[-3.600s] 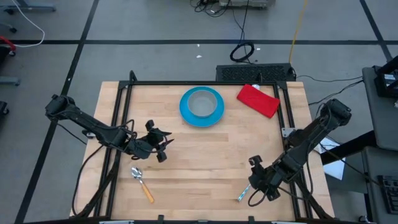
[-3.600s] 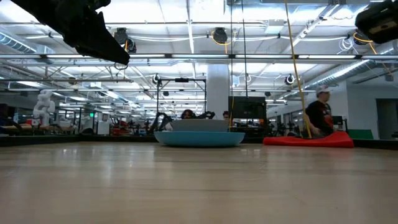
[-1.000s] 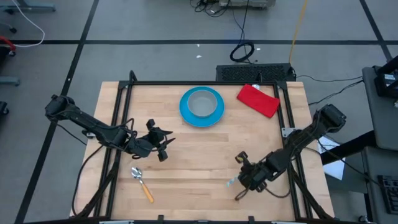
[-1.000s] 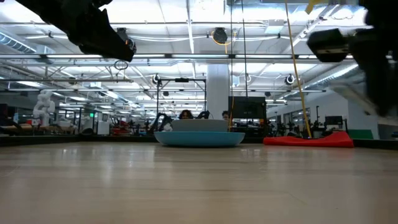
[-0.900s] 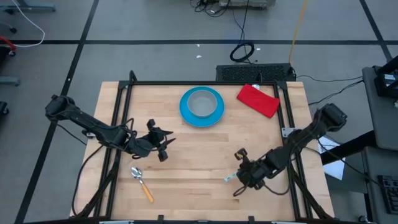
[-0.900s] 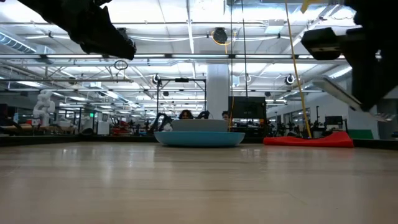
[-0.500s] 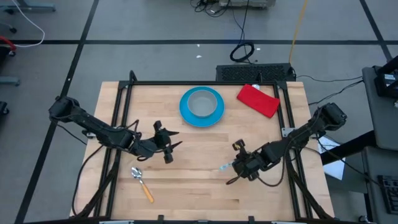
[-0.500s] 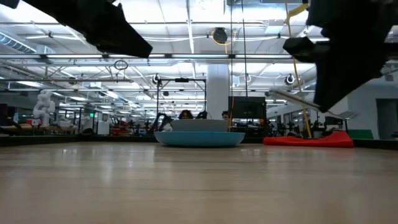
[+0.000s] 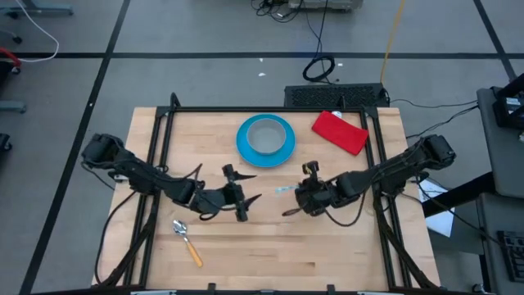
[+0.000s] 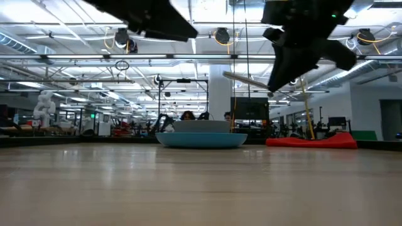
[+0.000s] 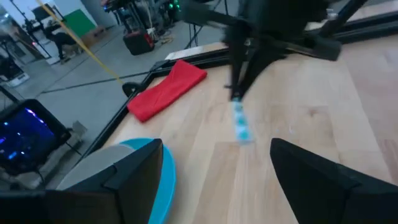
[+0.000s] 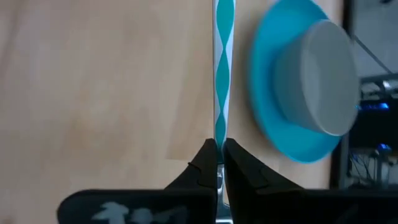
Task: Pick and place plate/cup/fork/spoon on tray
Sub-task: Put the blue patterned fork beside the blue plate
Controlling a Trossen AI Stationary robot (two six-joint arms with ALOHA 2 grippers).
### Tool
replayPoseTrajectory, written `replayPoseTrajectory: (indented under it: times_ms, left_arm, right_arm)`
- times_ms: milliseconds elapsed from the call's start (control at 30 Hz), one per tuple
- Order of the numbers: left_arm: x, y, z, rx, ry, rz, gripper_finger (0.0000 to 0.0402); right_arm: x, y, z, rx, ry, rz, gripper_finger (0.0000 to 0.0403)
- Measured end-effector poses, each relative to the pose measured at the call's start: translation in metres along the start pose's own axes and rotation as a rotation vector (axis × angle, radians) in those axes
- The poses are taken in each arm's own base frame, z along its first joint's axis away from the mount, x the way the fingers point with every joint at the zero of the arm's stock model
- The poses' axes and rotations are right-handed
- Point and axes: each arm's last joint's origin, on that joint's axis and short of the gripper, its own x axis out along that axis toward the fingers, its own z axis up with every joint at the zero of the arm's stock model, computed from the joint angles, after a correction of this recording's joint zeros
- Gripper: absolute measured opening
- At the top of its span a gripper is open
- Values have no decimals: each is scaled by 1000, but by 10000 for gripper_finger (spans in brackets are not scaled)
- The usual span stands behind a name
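My right gripper (image 9: 296,197) hangs over the table's middle, shut on the fork (image 10: 250,80), a slim strip that shows teal and white in the right wrist view (image 12: 222,68). Left of it, my left gripper (image 9: 252,197) is open, its fingers wide apart (image 11: 230,186) and pointing at the fork (image 11: 239,126). The bright-blue plate (image 9: 243,141) lies at the far middle, and the pale grey cup (image 9: 265,136) stands on it. Near the left front the spoon (image 9: 187,242), with an orange handle, lies flat on the table. No tray shows in any view. My right gripper pinches the fork's neck, where the handle meets the metal head, between its two fingertips. The fork's handle runs straight on ahead of the fingers, toward the table's left. The fork is lifted clear, well above the table, almost level (image 10: 239,77).
A red cloth-like rectangle (image 9: 340,131) lies at the far right, beside the plate. A black frame (image 9: 160,139) edges the wooden table. Bare wood lies between the two grippers and the near edge. Beyond the far edge there are a black box and cables (image 9: 327,82).
My right gripper has closed on the fork at the near right, lifted it off the table and carried it toward the table's middle, turning. My left gripper has moved toward the table's right, closer to the fork.
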Motion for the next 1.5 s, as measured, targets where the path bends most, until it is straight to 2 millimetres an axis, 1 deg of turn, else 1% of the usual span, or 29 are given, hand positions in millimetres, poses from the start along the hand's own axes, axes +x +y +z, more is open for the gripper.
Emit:
replayPoseTrajectory:
  times_ms: [133,267,433,600,867,1000,1100,1333,1500]
  left_arm:
    - [16,-5,10,13,41,9,293]
    - [36,-9,15,27,69,-4,292]
    - [59,-13,11,70,139,8,284]
    - [70,-16,4,113,205,51,244]
    - [73,-16,3,119,202,86,151]
    - [73,-16,4,124,196,85,116]
    - [73,-16,5,119,187,85,108]
    - [73,-16,5,118,186,71,109]
    - [73,-17,5,118,186,70,76]
  right_arm:
    - [1,-12,5,35,-5,-28,0]
    - [1,-16,11,12,-47,-36,0]
    - [0,-17,15,-19,-85,-43,2]
    - [0,-17,15,-19,-89,-43,4]
    - [0,-17,17,-6,-109,-46,5]
    - [0,-18,17,-5,-108,-46,5]
    - [0,-18,17,-3,-108,-46,6]
    - [0,-18,18,1,-112,-47,6]
    - [0,-17,19,5,-124,-26,6]
